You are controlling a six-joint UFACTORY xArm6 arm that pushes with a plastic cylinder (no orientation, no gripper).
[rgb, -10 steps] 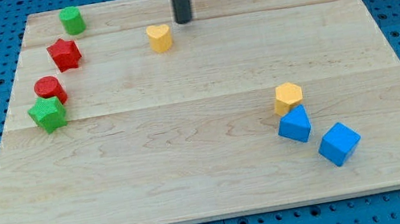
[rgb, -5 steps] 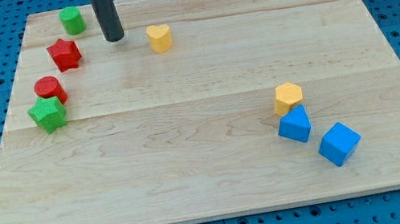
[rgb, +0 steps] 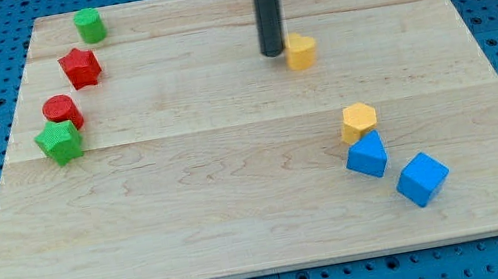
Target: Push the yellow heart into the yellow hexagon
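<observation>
The yellow heart [rgb: 301,51] lies on the wooden board [rgb: 238,192] right of centre, towards the view's top. My tip [rgb: 273,52] stands just left of the heart, touching or almost touching it. The yellow hexagon [rgb: 359,121] sits lower and to the right, about 80 px below the heart and a little right of it.
Two blue blocks [rgb: 366,155] [rgb: 422,178] lie just below and right of the hexagon. At the view's left stand a green cylinder [rgb: 89,25], a red star [rgb: 80,67], a red cylinder [rgb: 63,111] and a green star [rgb: 59,142].
My tip swung from right of the heart round to its left. It then swept right, pushing the heart about 100 px right and slightly down. The other blocks have not moved.
</observation>
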